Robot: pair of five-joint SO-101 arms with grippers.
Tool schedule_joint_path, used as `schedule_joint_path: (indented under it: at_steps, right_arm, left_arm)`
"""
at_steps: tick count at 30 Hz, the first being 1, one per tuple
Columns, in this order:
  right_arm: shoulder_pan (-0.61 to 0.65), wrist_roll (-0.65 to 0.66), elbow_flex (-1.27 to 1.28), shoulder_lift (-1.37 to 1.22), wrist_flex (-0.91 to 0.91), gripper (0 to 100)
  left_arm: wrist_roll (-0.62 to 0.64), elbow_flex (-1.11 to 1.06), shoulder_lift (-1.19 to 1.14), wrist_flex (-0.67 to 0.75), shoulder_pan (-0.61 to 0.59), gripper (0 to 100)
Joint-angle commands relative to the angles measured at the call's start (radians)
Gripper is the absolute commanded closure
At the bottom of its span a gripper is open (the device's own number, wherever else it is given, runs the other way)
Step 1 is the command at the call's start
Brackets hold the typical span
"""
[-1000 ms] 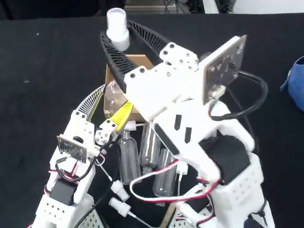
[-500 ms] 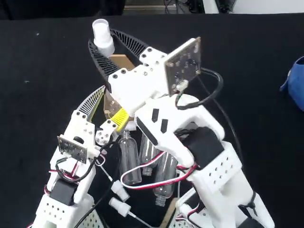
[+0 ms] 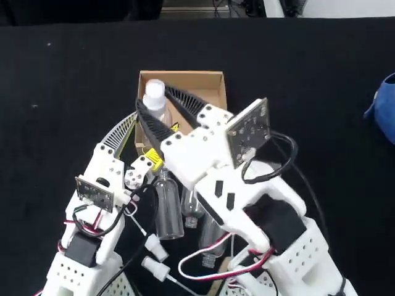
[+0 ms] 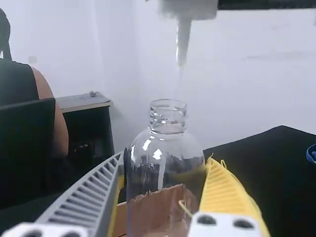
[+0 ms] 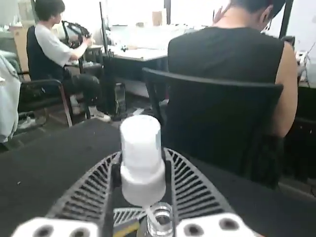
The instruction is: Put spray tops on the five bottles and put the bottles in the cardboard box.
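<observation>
A clear bottle (image 4: 165, 143) stands upright with its mouth bare, and my left gripper (image 4: 165, 177) is shut on its body between a grey finger (image 4: 84, 197) and a yellow one (image 4: 222, 192). It is held at the near left corner of the cardboard box (image 3: 213, 77). My right gripper (image 3: 158, 106) is shut on a white spray top (image 3: 154, 94) between black ribbed fingers (image 5: 190, 187). The spray top (image 5: 141, 158) hangs just above the bottle mouth (image 5: 160, 217); its thin tube (image 4: 181, 42) reaches down into the opening.
Three more clear bottles (image 3: 166, 209) lie side by side on the black table between the two arms. Two loose spray tops (image 3: 154, 246) lie by the left arm's base. A blue object (image 3: 386, 111) sits at the right edge.
My right arm has come almost straight down with the spray top, to just above the held bottle. The left arm has kept still.
</observation>
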State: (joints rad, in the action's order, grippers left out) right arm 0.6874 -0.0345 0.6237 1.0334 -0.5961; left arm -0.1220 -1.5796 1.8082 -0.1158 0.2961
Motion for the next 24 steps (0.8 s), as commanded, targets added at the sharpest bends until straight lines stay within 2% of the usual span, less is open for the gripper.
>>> schedule_joint_path:
  at_steps: [1,4,10,13,16,20,24]
  right_arm:
    - [0.037,0.005,-0.004,0.030,-0.071,85.8]
    - [0.037,0.005,-0.025,0.030,-0.080,79.9]
    - [0.031,0.015,-0.124,0.030,-0.094,85.9]
    - [0.020,0.109,-0.248,0.030,-0.193,90.4]
    - [-0.074,0.166,-0.387,0.015,-0.344,92.8]
    - [-0.287,0.101,-0.524,-0.101,-0.549,89.8]
    - [-0.471,0.041,-0.532,-0.275,-0.660,88.1]
  left_arm:
    - [-0.011,0.012,0.005,0.015,-0.004,97]
    - [-0.011,0.012,0.005,0.015,-0.001,97]
    - [-0.011,0.012,0.005,0.015,-0.001,97]
    - [-0.009,0.010,0.005,0.014,-0.004,97]
    - [-0.011,0.012,-0.002,-0.005,-0.007,97]
    - [-0.006,0.062,-0.003,-0.100,-0.013,97]
    - [-0.002,0.110,-0.005,-0.115,-0.107,97]
